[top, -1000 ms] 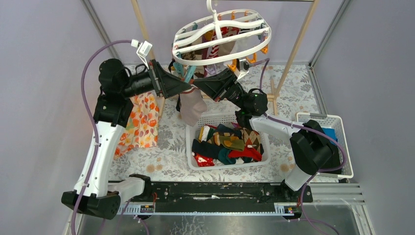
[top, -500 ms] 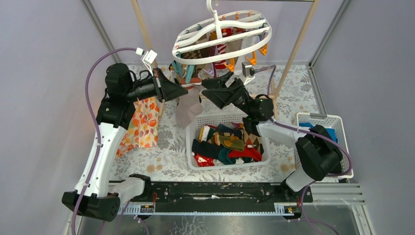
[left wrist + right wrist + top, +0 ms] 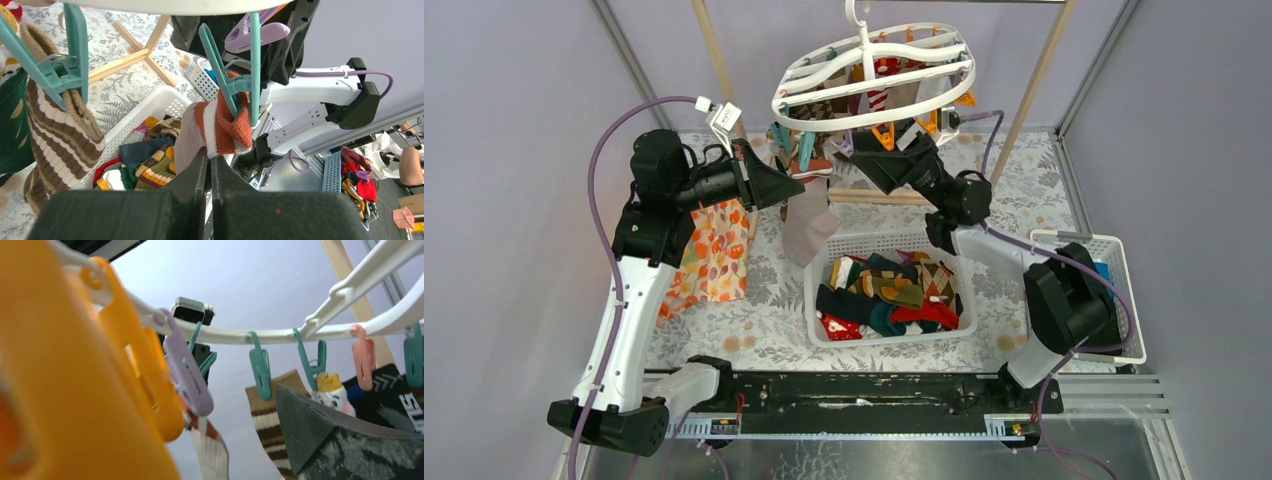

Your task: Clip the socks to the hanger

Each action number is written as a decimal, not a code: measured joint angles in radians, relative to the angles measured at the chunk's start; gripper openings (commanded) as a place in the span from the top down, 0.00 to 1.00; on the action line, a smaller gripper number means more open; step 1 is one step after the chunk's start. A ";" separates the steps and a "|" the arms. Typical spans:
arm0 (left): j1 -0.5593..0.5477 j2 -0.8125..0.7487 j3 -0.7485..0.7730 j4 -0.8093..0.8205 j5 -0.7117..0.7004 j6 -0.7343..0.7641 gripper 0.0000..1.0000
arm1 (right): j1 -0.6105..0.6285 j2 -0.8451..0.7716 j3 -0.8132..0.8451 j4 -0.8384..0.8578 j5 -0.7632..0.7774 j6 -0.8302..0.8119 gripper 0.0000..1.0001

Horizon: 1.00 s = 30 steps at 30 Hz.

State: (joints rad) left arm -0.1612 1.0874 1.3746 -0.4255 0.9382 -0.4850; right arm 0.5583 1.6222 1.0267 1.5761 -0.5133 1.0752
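**Hanger** [image 3: 874, 75]: white oval frame, hung by its hook over the far side of the table. Teal, orange and purple clips dangle from its rim, and several hold socks.

**Left gripper** [image 3: 209, 159]: fingers [image 3: 192, 175] pressed together with no gap showing. The tips sit directly under a teal clip [image 3: 235, 85] and touch the sock hanging from it.

**Rust-cuffed sock** [image 3: 220, 125]: its orange-and-white cuff is nipped in that clip, and the pale foot hangs down past the fingertips (whether any fabric lies between the tips cannot be told).

**Brown striped sock** [image 3: 60, 135]: held in a second teal clip, to the left of the left fingers.

**Right gripper** [image 3: 874, 150]: fingers apart, clamped on nothing, raised just beneath the hanger's rim. In the wrist view one finger [image 3: 330, 435] shows at lower right, with an orange clip [image 3: 135, 365] close by on its left.

**Loose socks** [image 3: 889, 295]: mixed colours, heaped in a white basket [image 3: 894, 339], below both sets of fingers and nearer the arm bases.

**Floral cloth** [image 3: 714, 250]: orange, lying below the left arm.
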 measured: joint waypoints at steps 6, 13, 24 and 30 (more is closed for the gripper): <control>0.000 0.000 0.009 -0.014 -0.001 0.013 0.94 | 0.000 0.090 0.122 0.007 -0.031 0.058 0.13; 0.000 0.000 0.021 -0.031 -0.011 0.025 0.94 | 0.000 0.103 0.156 0.015 -0.084 0.102 0.47; 0.000 0.001 0.050 -0.060 -0.048 0.042 0.93 | 0.000 0.027 0.101 0.016 -0.109 0.085 1.00; 0.000 0.002 0.076 -0.089 -0.087 0.076 0.44 | 0.000 0.014 0.094 0.007 -0.109 0.054 1.00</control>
State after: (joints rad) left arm -0.1612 1.0889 1.4506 -0.5148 0.8509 -0.4091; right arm 0.5583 1.6363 1.1210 1.5833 -0.6224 1.1294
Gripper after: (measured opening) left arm 0.292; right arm 0.245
